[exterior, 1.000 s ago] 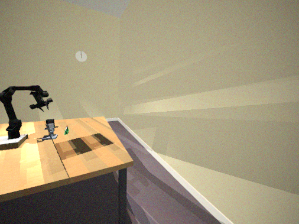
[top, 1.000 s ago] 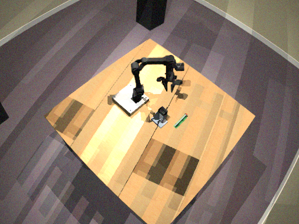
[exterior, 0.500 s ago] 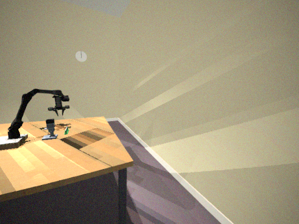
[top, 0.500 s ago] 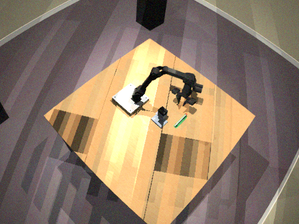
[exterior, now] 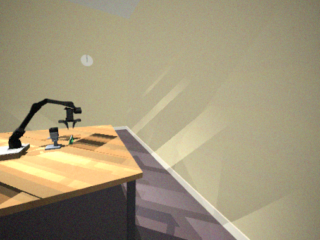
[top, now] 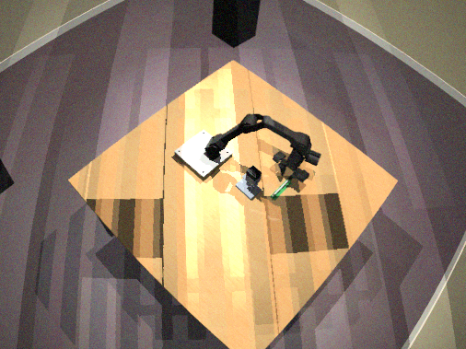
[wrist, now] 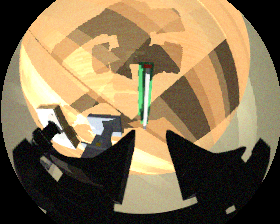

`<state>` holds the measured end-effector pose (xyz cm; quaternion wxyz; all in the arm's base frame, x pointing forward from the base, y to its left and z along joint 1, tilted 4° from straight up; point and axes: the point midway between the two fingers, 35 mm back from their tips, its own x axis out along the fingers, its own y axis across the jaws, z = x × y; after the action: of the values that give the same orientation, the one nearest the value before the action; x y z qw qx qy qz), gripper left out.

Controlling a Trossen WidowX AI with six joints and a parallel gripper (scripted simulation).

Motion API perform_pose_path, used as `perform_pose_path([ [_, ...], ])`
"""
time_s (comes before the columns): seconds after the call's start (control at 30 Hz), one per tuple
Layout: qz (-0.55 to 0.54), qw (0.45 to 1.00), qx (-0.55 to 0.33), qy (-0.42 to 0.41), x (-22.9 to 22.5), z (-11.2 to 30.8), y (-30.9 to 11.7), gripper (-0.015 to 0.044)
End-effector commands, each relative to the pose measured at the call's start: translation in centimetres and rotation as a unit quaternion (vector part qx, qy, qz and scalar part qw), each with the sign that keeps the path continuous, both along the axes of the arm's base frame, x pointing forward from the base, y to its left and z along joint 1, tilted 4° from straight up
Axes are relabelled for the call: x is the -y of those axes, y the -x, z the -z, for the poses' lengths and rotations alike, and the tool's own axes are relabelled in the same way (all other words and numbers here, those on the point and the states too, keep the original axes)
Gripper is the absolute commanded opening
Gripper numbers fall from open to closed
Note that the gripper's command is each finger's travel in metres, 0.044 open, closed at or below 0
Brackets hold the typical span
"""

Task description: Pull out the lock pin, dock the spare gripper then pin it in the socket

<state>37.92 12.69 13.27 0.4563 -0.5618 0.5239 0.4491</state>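
Observation:
The pin (wrist: 146, 89), a pale rod with a red end, lies in a green holder (top: 280, 190) (exterior: 71, 140) (wrist: 140, 100) on the table. My gripper (top: 289, 166) (exterior: 70, 128) (wrist: 151, 133) points down above the holder, partly open, with nothing between the fingers. The mount (top: 247, 190) (exterior: 53, 147) (wrist: 103, 121) is a blue-grey plate with an upright socket. The spare gripper (top: 253, 173) (exterior: 54, 130), a dark block, stands on top of the socket. How far its spigot sits inside, and the cross hole, cannot be made out.
The white base plate (top: 195, 160) (exterior: 6, 151) (wrist: 62, 125) of my arm is on the far side of the mount from the holder. The mount stands between that plate and the green holder, close beside the holder. Dark shadows cross the wooden table (top: 221, 261) (exterior: 95, 163).

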Motion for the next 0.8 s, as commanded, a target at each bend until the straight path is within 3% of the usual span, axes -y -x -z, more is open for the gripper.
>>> perform_pose_path([
  [0.0,-0.001,1.0,-0.01,0.002,-0.1,2.5,-0.1,0.018],
  [0.2,-0.001,1.0,-0.01,0.002,0.0,5.8,-0.3,0.018],
  [0.77,-0.001,1.0,-0.01,0.002,-0.3,8.1,-0.4,0.018],
])
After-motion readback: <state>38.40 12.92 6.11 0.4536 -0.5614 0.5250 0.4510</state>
